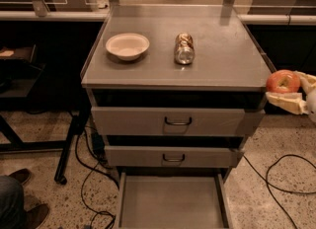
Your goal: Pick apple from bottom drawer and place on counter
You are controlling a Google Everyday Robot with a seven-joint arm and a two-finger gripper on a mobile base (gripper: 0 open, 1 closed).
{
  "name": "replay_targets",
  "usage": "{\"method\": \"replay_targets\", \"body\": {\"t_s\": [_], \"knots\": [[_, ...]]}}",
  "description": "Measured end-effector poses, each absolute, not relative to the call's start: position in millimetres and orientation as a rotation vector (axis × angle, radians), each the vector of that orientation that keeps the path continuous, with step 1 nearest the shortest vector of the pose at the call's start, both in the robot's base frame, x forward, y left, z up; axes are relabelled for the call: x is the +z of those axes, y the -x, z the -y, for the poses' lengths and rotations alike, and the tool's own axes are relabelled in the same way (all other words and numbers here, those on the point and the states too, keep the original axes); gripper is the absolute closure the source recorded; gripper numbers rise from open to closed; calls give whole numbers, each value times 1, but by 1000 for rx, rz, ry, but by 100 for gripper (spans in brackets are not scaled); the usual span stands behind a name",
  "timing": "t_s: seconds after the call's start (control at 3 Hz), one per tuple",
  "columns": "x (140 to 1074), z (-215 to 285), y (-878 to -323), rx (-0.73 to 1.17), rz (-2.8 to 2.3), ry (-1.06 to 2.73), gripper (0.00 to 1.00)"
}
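My gripper (286, 91) hangs just beside the front right corner of the counter (222, 60), its pale fingers pinching the apple (283, 81) between them. The bottom drawer (170, 208) stands pulled open below, and a white bowl (127, 46) and a crushed can (184, 48) sit on the counter.

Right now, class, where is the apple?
At the camera view's right edge, the apple is held in the gripper, beside the front right corner of the counter.
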State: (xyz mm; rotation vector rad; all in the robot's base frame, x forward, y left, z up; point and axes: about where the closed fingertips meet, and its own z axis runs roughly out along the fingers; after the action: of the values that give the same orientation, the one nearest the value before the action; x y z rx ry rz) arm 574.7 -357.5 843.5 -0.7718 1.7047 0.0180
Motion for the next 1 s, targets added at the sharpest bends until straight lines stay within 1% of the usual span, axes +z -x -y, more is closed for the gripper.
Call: {"method": "replay_targets", "body": {"t_s": [0.33, 0.67, 1.0], "knots": [[855, 360, -586, 38, -1696, 757, 100], [875, 361, -614, 73, -1694, 765, 100], [914, 334, -660, 116, -1642, 825, 100]]}}
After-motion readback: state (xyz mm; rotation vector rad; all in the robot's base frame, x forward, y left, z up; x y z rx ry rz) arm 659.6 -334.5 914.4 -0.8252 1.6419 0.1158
